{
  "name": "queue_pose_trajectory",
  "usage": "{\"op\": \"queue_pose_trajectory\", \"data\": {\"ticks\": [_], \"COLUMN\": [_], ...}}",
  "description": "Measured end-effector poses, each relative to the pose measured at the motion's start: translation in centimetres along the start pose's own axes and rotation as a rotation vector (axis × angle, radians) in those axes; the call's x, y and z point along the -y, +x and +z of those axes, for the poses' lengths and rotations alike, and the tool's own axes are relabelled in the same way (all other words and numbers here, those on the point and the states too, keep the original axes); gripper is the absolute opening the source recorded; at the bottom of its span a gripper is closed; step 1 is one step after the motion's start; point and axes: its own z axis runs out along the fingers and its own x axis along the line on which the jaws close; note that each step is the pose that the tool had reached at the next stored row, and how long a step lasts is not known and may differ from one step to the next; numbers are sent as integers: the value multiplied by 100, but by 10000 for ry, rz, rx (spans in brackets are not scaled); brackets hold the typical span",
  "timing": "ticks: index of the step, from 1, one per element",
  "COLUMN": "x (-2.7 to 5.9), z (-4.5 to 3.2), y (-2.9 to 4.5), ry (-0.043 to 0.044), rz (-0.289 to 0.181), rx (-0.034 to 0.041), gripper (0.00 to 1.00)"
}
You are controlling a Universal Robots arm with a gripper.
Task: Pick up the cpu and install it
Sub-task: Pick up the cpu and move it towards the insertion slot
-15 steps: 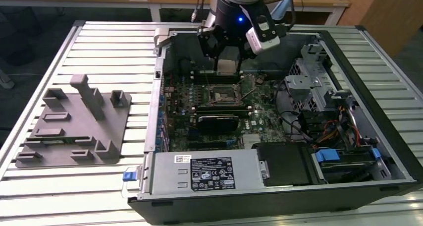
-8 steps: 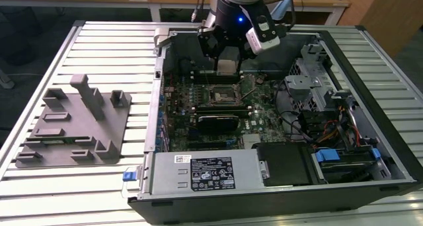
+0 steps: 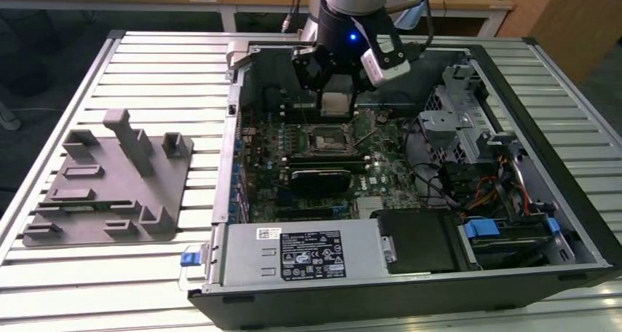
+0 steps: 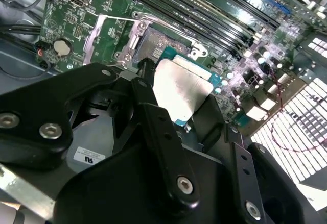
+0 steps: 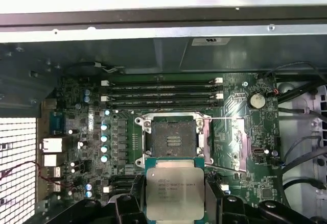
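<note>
Silver-topped cpu [image 5: 175, 193] pinched in the gripper [image 3: 336, 103] — hanging over the board [image 5: 245, 106], beside the open socket [image 5: 173, 140].
Fingers [image 4: 158, 127] clamp two opposite edges of the cpu, which sits off the socket, not yet over it. Risk, as I judge it: lowered out of line or tilted, a corner could catch the socket's edge or bend its contacts — and so thin a hold may slip.
</note>
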Motion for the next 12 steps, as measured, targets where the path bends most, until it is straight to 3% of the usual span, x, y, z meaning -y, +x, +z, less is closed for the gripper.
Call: {"op": "queue_pose_trajectory", "data": {"ticks": [12], "x": [-23], "z": [116], "y": [-5], "ry": [-1], "rz": [-2], "rx": [19], "gripper": [55]}}
